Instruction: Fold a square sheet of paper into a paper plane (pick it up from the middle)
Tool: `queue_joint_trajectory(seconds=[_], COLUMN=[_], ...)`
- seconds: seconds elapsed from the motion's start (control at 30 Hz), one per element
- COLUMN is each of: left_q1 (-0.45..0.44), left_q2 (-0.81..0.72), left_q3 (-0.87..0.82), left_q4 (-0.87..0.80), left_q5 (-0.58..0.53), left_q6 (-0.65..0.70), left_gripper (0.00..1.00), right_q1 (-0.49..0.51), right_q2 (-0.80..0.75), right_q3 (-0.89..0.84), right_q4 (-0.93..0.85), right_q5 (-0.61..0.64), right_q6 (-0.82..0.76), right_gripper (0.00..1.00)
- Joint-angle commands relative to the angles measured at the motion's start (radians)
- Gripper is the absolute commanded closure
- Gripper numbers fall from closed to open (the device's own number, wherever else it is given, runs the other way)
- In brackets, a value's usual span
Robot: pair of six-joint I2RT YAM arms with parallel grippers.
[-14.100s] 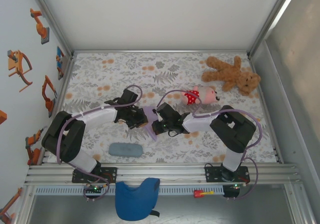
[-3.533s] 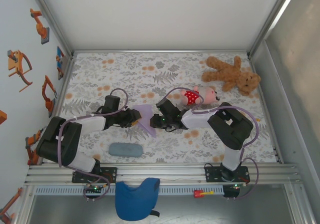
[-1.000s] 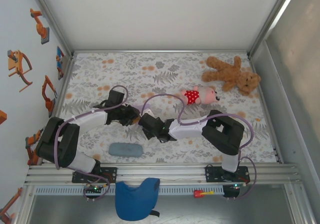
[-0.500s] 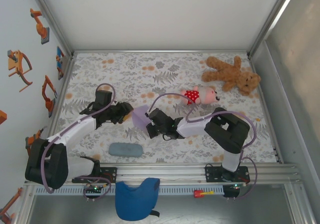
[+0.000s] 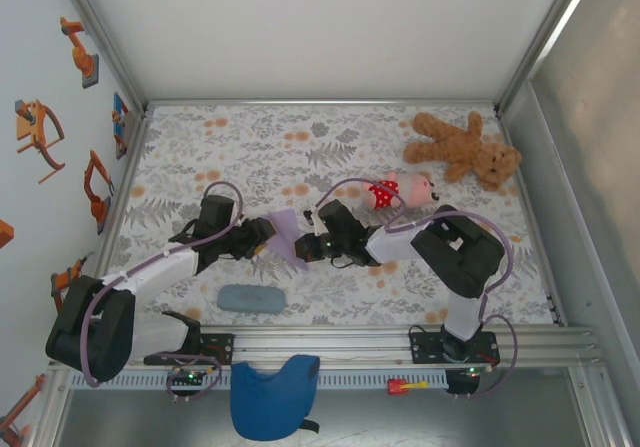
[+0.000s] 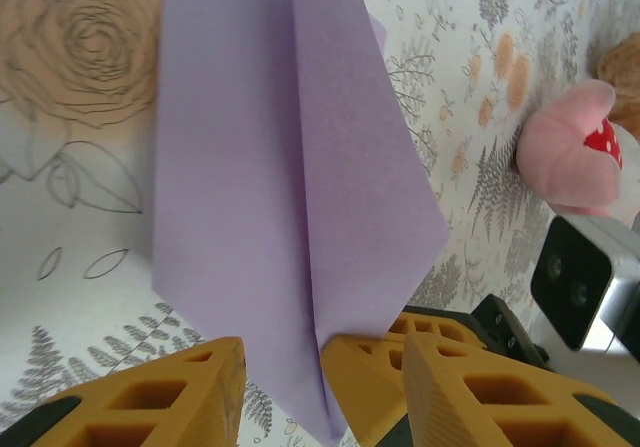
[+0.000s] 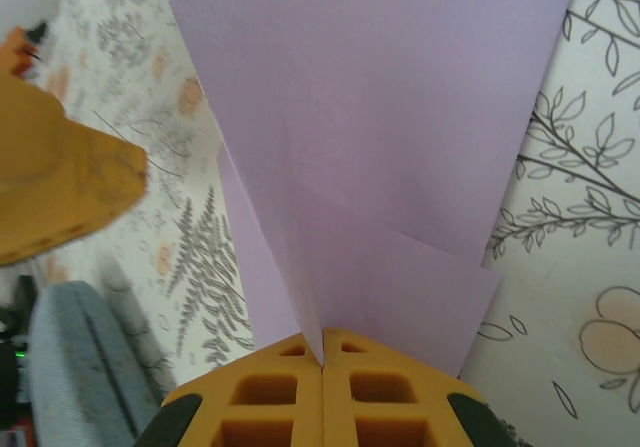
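Observation:
The square sheet of paper (image 5: pixel 288 229) is pale lavender and folded into a pointed paper plane shape with a centre crease (image 6: pixel 260 167). It stands on edge in the middle of the floral mat. My right gripper (image 5: pixel 305 248) is shut on its lower right corner (image 7: pixel 322 362), and the folded layers (image 7: pixel 380 117) rise from between the pressed fingers. My left gripper (image 5: pixel 262 235) is open on the paper's left side. The paper's lower tip hangs between its spread fingers (image 6: pixel 320 407) without being pinched. The right gripper's fingers (image 6: pixel 370 367) show just beyond that tip.
A grey-blue oblong pad (image 5: pixel 251 298) lies near the front, left of centre (image 7: pixel 70 367). A pink doll (image 5: pixel 400 189) lies just behind the right gripper (image 6: pixel 575 152). A brown teddy bear (image 5: pixel 465 149) is at the back right. A blue cloth (image 5: pixel 272 397) hangs below the front rail.
My left gripper has opened wider and let go of the paper, drawing back and then returning beside it. My right gripper holds the paper close to where it was.

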Motion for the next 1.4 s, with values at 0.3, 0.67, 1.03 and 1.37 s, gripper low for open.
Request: queue_joint_trajectory(seconds=[0.3,0.67,1.03,1.37], left_q1=[-0.040,-0.046,-0.051,-0.062], left_q2=[0.158,0.196,0.239,0.300], left_q3=[0.049,0.086,0.104,0.154], left_q4=[0.092,0.058,0.038,-0.068], left_q5=[0.022,0.005,-0.014,-0.052], left_q6=[0.070,0.116,0.139,0.150], left_gripper=[0.53,0.49,0.49,0.47], right_q1=[-0.038,-0.047,-0.050,-0.050], right_q2=[0.060,0.088,0.087,0.085], right_q3=[-0.035,-0.051,-0.055,-0.055], right_q4=[0.121,0.168,0.170,0.168], right_q5=[-0.128,-0.147,-0.146,-0.141], right_q6=[0.144,0.188,0.190,0.191], right_gripper=[1.00,1.00,1.00,0.97])
